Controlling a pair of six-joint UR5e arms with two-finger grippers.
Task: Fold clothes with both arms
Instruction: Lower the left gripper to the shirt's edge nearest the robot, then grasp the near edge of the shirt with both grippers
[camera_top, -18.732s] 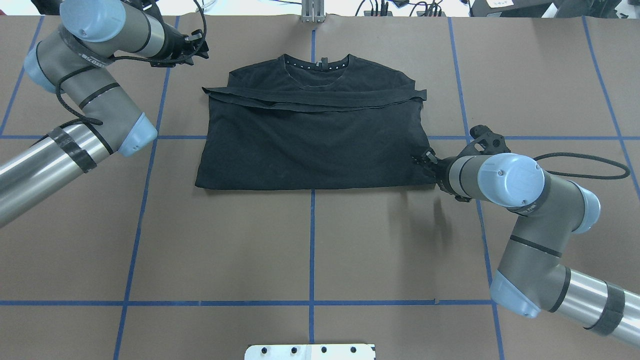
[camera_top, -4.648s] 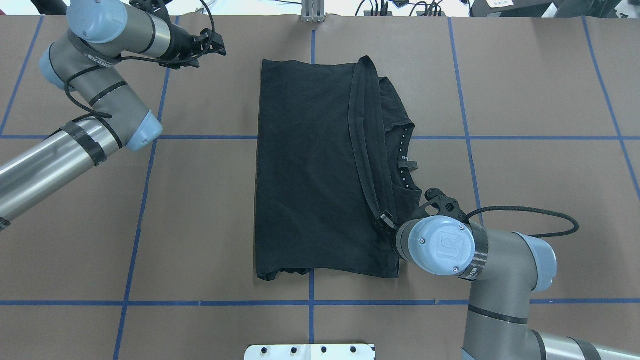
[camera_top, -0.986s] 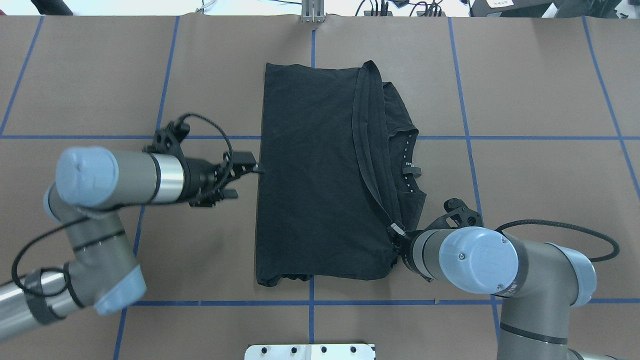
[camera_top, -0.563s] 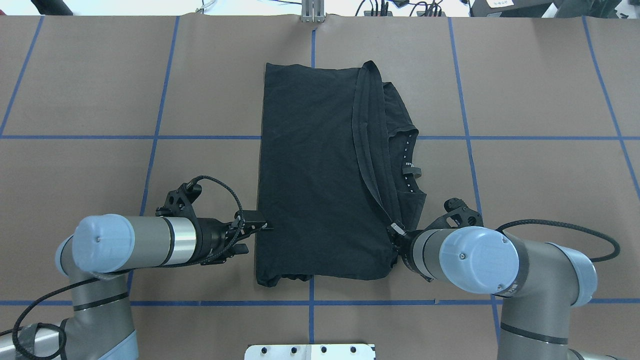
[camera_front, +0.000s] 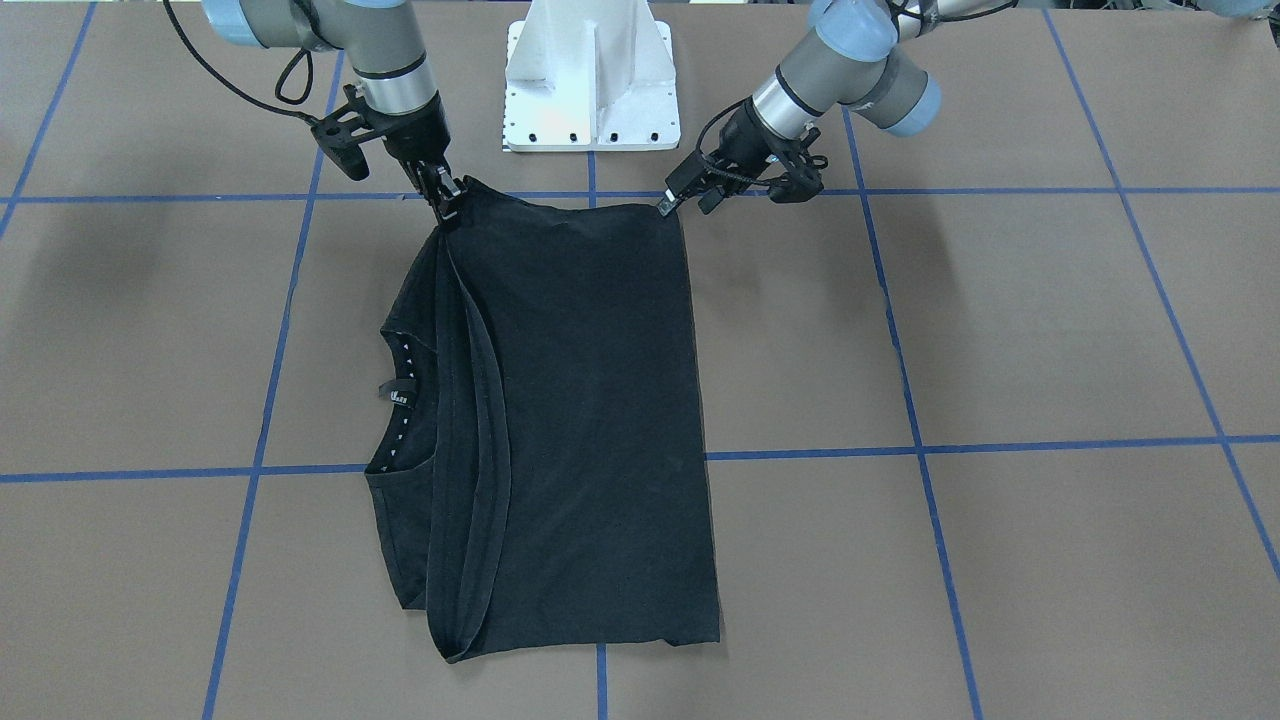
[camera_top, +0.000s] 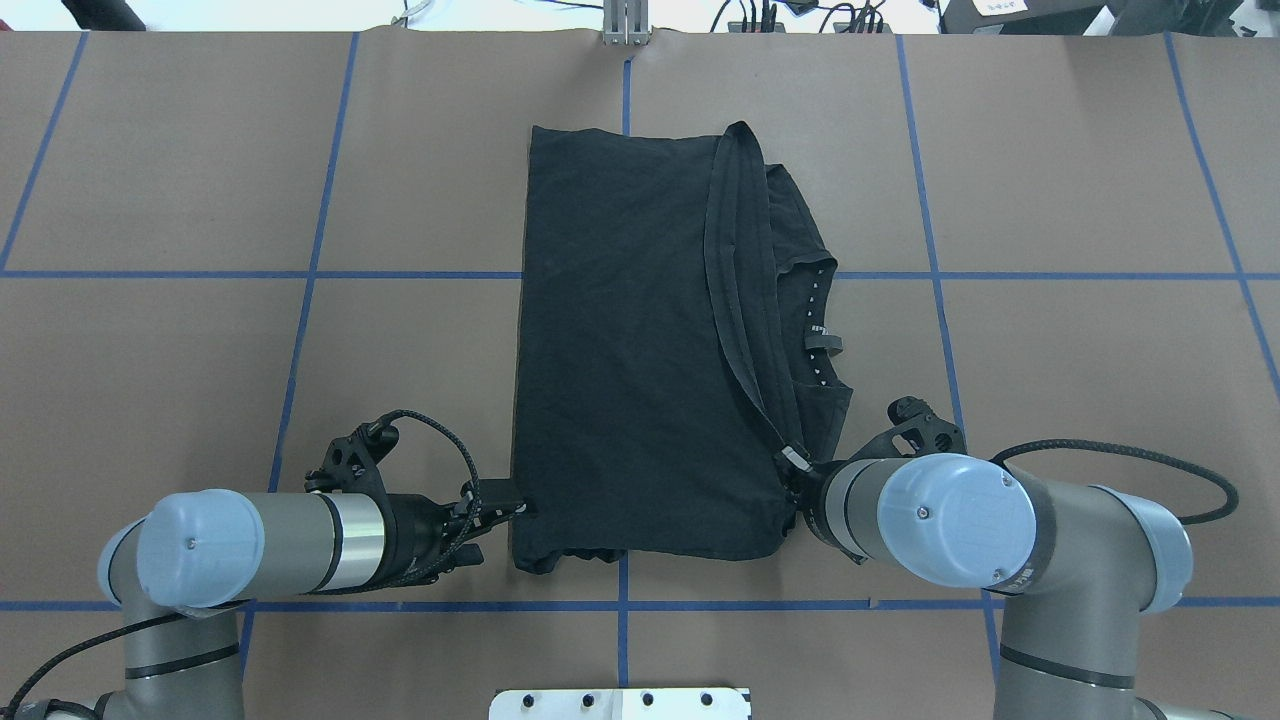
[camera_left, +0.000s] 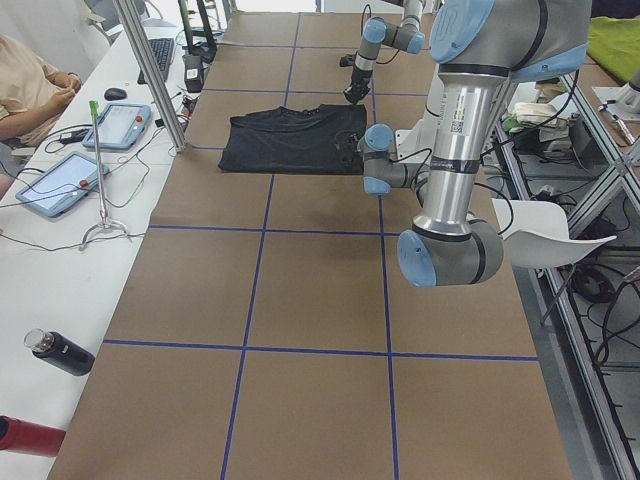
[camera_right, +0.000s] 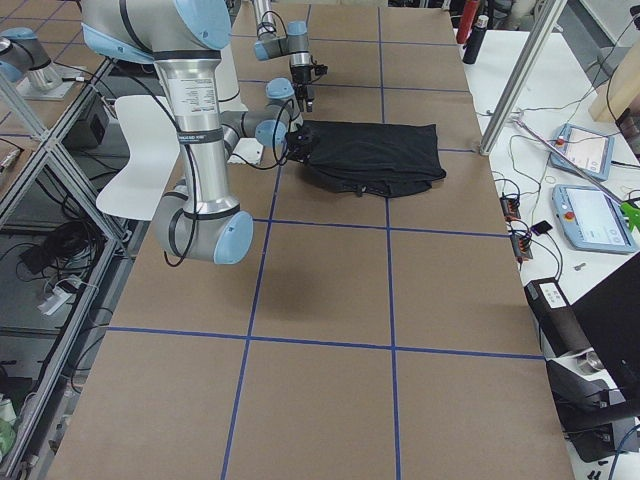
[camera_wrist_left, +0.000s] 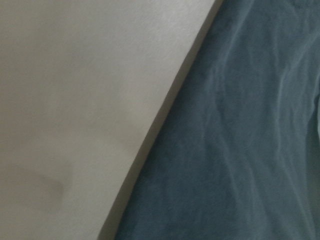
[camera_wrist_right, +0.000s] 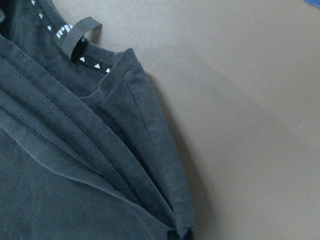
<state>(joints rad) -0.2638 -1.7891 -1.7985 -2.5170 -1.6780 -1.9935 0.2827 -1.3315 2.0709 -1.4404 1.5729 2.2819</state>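
The black T-shirt (camera_top: 630, 340) lies folded lengthwise on the brown table, plain back up, its dotted collar (camera_top: 815, 320) showing at the right. In the front-facing view the same T-shirt (camera_front: 590, 420) stretches away from the robot. My right gripper (camera_top: 790, 465) is shut on the bunched folded layers at the shirt's near right corner, seen up close as pinched fabric (camera_wrist_right: 177, 230). My left gripper (camera_top: 497, 530) stands open at the near left corner, one finger touching the edge (camera_front: 668, 205). The left wrist view shows only shirt cloth (camera_wrist_left: 240, 150) and table.
The white base mount (camera_front: 590, 80) stands between the arms at the table's near edge. Blue tape lines (camera_top: 300, 275) cross the brown cover. A side desk holds tablets (camera_left: 60, 180), a metal post (camera_left: 150, 75) and a seated person (camera_left: 30, 80).
The left arm swung down from the far left corner and slid along the shirt's left edge to its near left corner. The shirt was turned a quarter turn earlier. The right gripper moved toward the table's near edge and shut on the cloth.
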